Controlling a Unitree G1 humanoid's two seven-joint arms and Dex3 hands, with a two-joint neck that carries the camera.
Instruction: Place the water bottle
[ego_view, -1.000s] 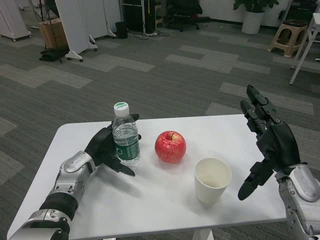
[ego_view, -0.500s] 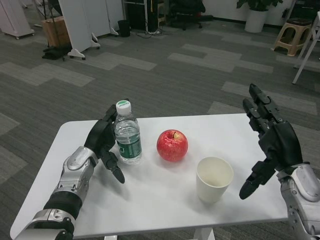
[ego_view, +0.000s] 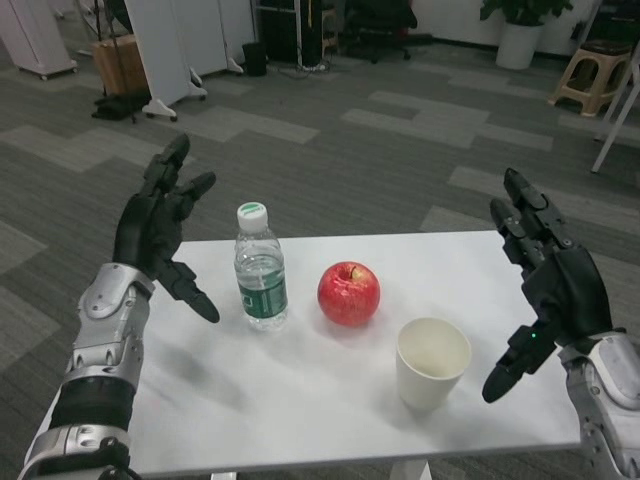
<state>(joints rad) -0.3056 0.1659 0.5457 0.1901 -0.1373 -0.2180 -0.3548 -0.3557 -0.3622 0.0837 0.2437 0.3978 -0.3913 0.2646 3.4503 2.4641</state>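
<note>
Fingers on the left hand (ego_view: 155, 235) are spread wide and holding nothing — the hand is lifted off the table with its fingertips pointing up and away, and the water bottle (ego_view: 261, 268) stands just to the right of them, clearly apart, no contact. The bottle is upright on the white table (ego_view: 300, 390), cap on, sitting on its own base.

Further along from those fingers, past the bottle, there's a red apple (ego_view: 348, 293) just beside it, and then a white paper cup (ego_view: 432, 360) a bit nearer the robot. The right hand (ego_view: 548, 285) hovers off the cup's far side, raised above the table edge, fingers apart and loosely curved, nothing in them either. The cup sits between the apple and those right fingertips, not touching anything.

As for progress — going by how things lie, the placing part looks basically finished. The bottle is down, it's stable, and neither hand has a hold on it. If there's anything left, it's probably just the left arm getting clear and settling somewhere neutral without clipping the bottle, since the fingers aren't far from it. Can't tell from this whether that exact spot was the intended target, but nothing looks off.
</note>
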